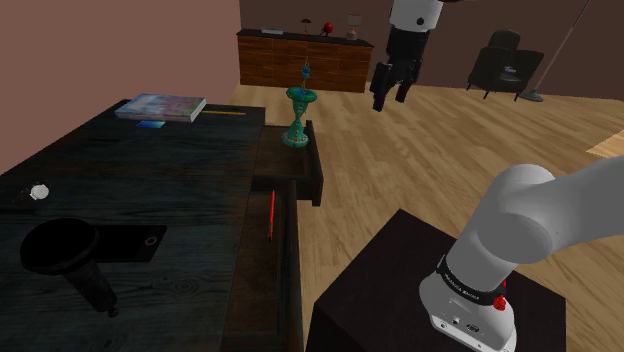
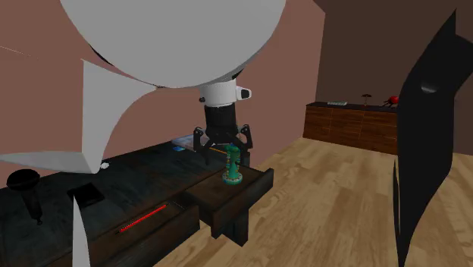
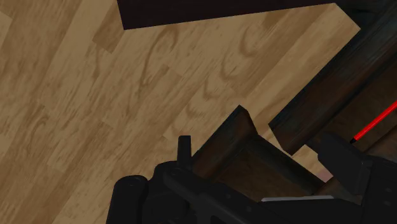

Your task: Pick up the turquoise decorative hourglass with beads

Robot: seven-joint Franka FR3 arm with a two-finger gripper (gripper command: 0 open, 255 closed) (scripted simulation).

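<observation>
The turquoise hourglass (image 1: 300, 112) stands upright, long axis vertical, its thin spire pointing straight up from a waisted, beaded-looking stem between a flared top and a round base. It sits in the upper middle of the shoulder view, on the dark, grainy wooden drawer (image 1: 305, 185) jutting from the desk (image 1: 150, 190). The black gripper (image 1: 390, 100) hangs right of it and higher in the frame, clear of it, fingers spread apart over the pale plank floor (image 1: 440, 140)

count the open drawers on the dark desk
2. The short drawer holds the upright turquoise hourglass; the long drawer beside it, nearer the stand, holds a red pen. Any on other sides of the desk would be hidden.
</observation>
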